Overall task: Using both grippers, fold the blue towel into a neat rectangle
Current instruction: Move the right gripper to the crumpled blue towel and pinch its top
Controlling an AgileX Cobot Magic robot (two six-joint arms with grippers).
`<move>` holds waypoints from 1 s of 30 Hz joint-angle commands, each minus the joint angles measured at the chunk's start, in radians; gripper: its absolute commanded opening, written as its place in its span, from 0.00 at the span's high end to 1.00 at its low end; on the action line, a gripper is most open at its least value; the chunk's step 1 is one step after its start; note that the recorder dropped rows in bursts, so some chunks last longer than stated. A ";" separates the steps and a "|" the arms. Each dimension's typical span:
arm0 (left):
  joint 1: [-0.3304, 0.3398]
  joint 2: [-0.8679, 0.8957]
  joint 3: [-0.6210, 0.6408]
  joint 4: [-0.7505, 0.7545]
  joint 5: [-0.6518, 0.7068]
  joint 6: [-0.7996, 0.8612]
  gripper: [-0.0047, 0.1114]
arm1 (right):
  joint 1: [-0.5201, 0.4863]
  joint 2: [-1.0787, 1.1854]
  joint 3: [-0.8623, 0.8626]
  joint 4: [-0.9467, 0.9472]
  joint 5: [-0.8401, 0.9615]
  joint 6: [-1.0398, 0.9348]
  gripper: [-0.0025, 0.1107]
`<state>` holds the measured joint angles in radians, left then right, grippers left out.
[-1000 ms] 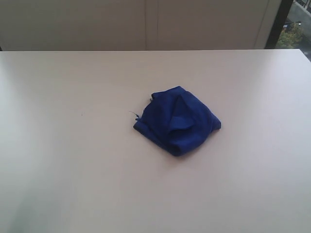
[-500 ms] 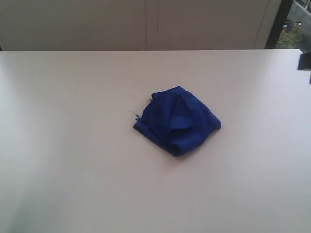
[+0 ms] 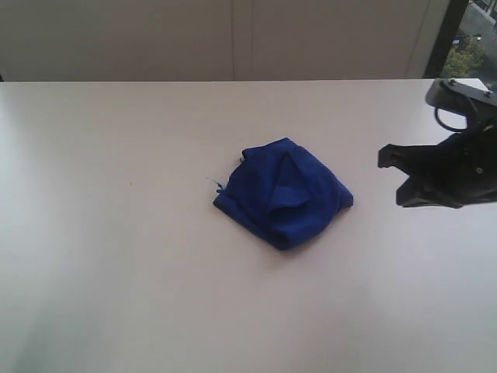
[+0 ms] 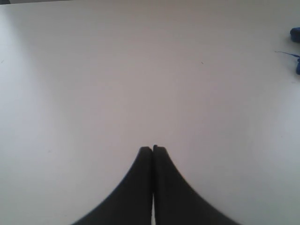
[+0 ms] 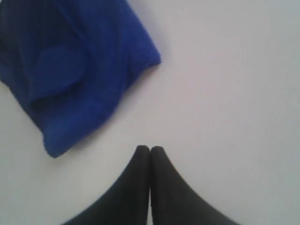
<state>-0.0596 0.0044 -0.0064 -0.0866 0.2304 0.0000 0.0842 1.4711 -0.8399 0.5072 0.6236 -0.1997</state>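
The blue towel [image 3: 283, 193] lies crumpled in a loose heap near the middle of the pale table [image 3: 116, 256], with a thin thread sticking out of its left corner. My right gripper [image 3: 392, 177] hovers over the table to the right of the heap, apart from it. In the right wrist view its jaws [image 5: 150, 149] are pressed together with nothing between them, and the towel [image 5: 70, 70] lies a short way ahead. My left gripper [image 4: 153, 149] is shut and empty over bare table. Only a sliver of the towel [image 4: 296, 33] shows at that view's edge.
The table's far edge [image 3: 233, 81] meets a light wall. A dark window frame [image 3: 444, 39] with greenery behind it stands at the back right. Bare tabletop surrounds the heap on all sides.
My right arm has come in from the right edge of the exterior view, moving left toward the towel. The towel has not moved.
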 commanded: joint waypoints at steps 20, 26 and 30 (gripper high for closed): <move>0.000 -0.004 0.006 -0.004 0.002 0.000 0.96 | 0.246 0.356 -0.212 0.103 -0.230 -0.031 0.70; 0.000 -0.004 0.006 -0.004 0.002 0.000 0.96 | 0.246 0.387 -0.212 0.106 -0.266 0.000 0.66; 0.000 -0.004 0.006 -0.004 0.002 0.000 0.96 | 0.246 0.406 -0.212 0.179 -0.270 -0.003 0.66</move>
<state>-0.0596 0.0044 -0.0064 -0.0866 0.2304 0.0000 0.3290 1.8646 -1.0468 0.6376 0.3690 -0.2031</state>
